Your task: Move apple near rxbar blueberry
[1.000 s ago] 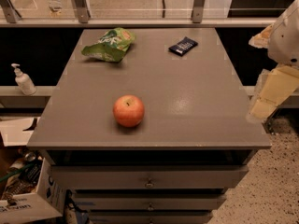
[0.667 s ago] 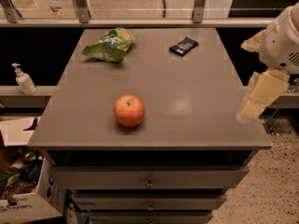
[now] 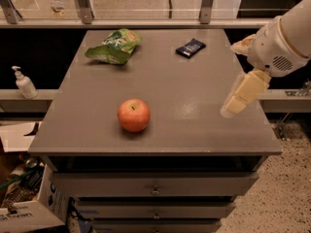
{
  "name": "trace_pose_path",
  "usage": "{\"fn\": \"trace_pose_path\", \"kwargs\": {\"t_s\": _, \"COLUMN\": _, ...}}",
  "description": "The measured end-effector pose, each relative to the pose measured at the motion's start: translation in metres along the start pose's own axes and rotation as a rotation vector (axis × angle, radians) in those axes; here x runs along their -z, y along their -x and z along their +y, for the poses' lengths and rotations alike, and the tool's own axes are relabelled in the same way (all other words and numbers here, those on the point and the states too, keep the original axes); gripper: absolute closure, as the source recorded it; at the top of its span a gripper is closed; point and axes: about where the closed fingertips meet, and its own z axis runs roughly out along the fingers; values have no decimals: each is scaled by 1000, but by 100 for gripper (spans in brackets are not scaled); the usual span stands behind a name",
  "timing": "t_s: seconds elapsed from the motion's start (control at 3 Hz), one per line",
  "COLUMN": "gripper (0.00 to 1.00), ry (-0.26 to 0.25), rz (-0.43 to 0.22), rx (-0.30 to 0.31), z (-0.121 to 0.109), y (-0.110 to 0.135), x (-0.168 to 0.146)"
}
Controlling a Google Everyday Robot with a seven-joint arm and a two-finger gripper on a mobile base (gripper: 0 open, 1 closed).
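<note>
The apple (image 3: pixel 133 115), round and red-orange with a short dark stem, sits on the grey table (image 3: pixel 194 130) near its front edge, left of centre. The rxbar blueberry (image 3: pixel 190 47), a small flat dark navy bar with pale lettering, lies near the table's back edge, right of centre. My gripper (image 3: pixel 239 97) hangs over the table's right side, pale fingers pointing down and left. It is well to the right of the apple and nearer the front than the bar. It holds nothing.
A bright green snack bag (image 3: pixel 114 46) lies at the table's back left. A soap dispenser (image 3: pixel 23 83) stands on a ledge left of the table. Drawers are below the tabletop, and boxes with clutter sit on the floor at lower left.
My arm and gripper have moved left, from beyond the table's right edge to over its right side. The apple, bar and bag have not moved.
</note>
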Motion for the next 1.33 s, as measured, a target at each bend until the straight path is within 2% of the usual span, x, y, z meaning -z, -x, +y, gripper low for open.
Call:
{"fn": "trace_pose_path", "kwargs": {"t_s": 0.33, "gripper": 0, "ry": 14, "rz": -93, "rx": -17, "z": -6, "y": 12, "x": -16}}
{"fn": "trace_pose_path", "kwargs": {"t_s": 1.0, "gripper": 0, "ry": 59, "rz": -271, "rx": -29, "z": 4, "y": 42, "x": -35}}
{"fn": "trace_pose_path", "kwargs": {"t_s": 1.33, "gripper": 0, "ry": 128, "rz": -384, "rx": -36, "z": 26, "y": 62, "x": -46}}
